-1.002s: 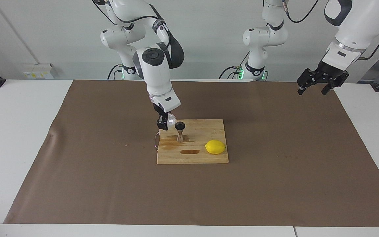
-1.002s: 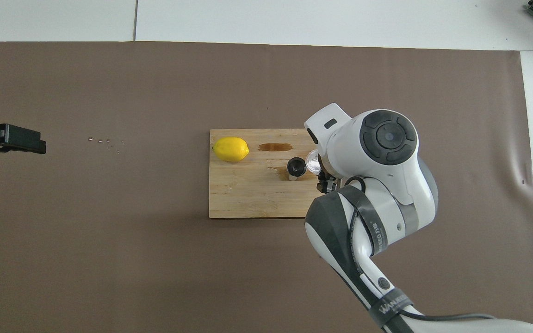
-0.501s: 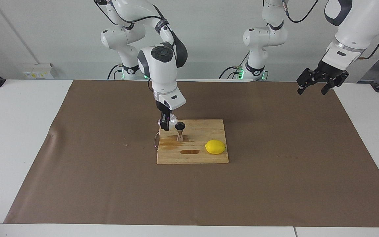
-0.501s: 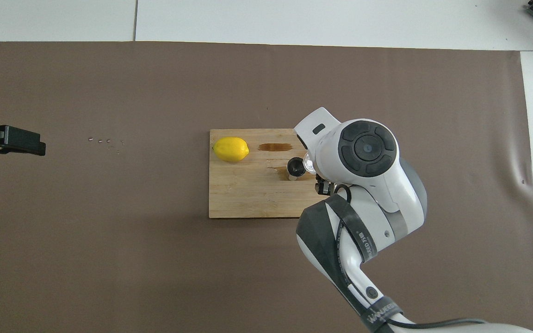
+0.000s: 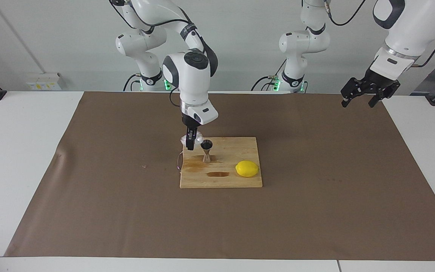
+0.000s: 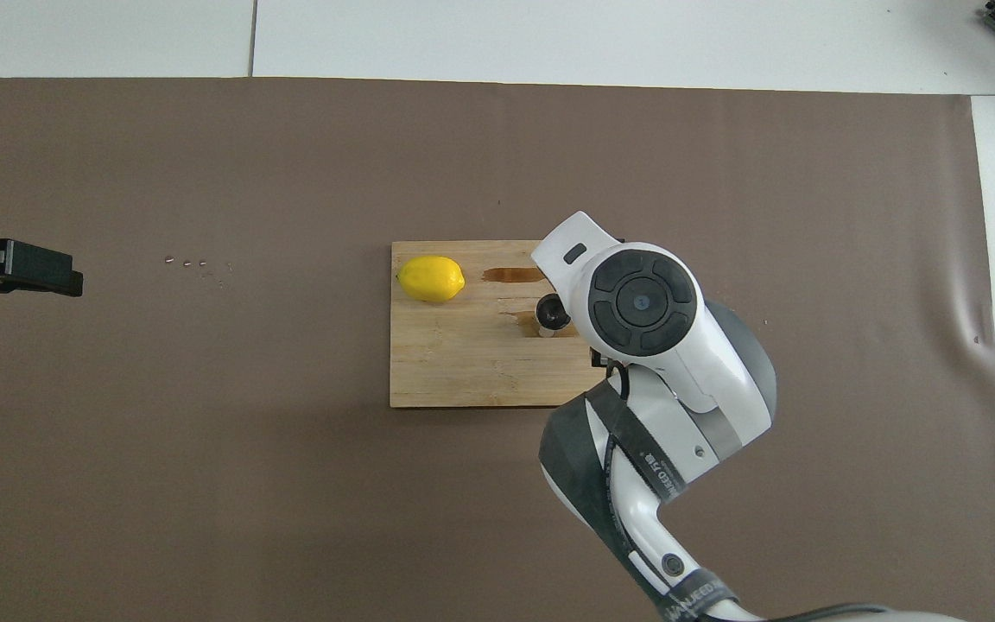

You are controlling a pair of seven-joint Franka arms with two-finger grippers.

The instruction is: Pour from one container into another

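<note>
Glass cup point(image 5: 198, 135), pinched in your right gripper's point(image 5: 192, 139) jaws, hangs just beside the steel jigger's point(image 5: 206, 150) mouth; left gripper point(image 5: 360, 98) waits, jaws spread.

Right hand point(image 5: 191, 140) clamps glass cup point(image 5: 198, 136) just above steel jigger point(image 5: 206, 150) on wooden board point(image 5: 236, 151) w/ lemon point(image 5: 247, 168); left hand point(image 5: 368, 95) waits, fingers apart, over the bench's left-arm end.

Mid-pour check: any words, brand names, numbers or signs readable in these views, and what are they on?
Dark band on the right arm, overhead view: light lettering, too blurred to read.
Yellow and white labels on the wall box, facing view: too small to read.
Glass cup, jigger, lemon, cutting board: no text visible.
</note>
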